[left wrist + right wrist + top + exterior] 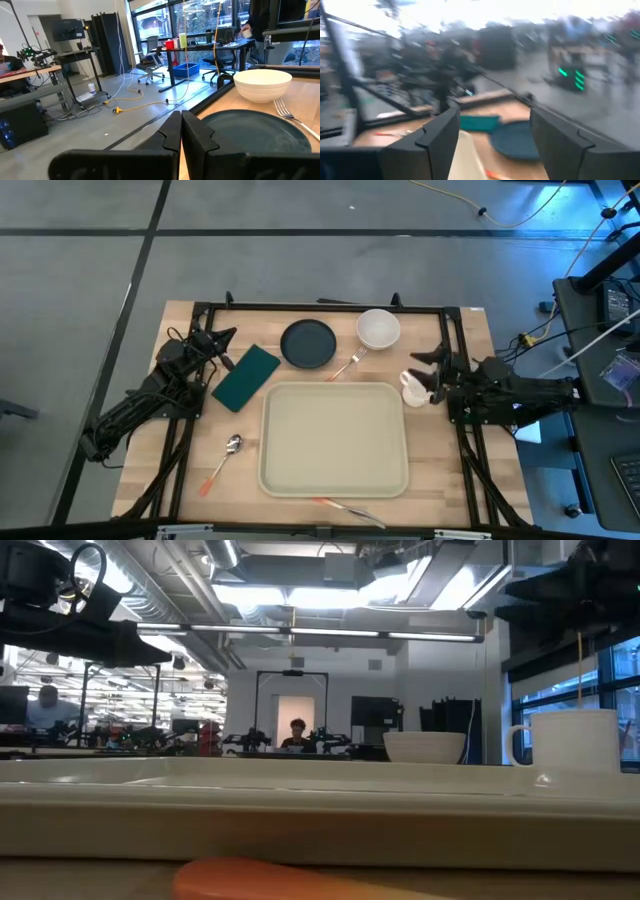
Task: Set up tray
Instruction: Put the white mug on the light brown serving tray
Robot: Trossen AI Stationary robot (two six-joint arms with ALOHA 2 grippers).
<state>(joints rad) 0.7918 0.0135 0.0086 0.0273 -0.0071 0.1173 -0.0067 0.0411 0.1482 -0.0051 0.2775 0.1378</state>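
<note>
The large beige tray (335,438) lies flat in the middle of the table; its rim (300,805) fills the low view. My left gripper (222,338) waits shut near the far left corner, pointing past the dark plate (255,132) and white bowl (262,84). My right gripper (432,370) is open at the tray's far right corner, beside a white mug (413,388) that stands upright on the table. Between the open fingers (495,140) the right wrist view shows the green napkin (480,122), not the mug.
Far of the tray lie the dark plate (308,343), the white bowl (378,328) and a fork (345,365). The green napkin (246,376) and an orange-handled spoon (225,458) lie left of the tray. A knife (345,508) lies at the near edge.
</note>
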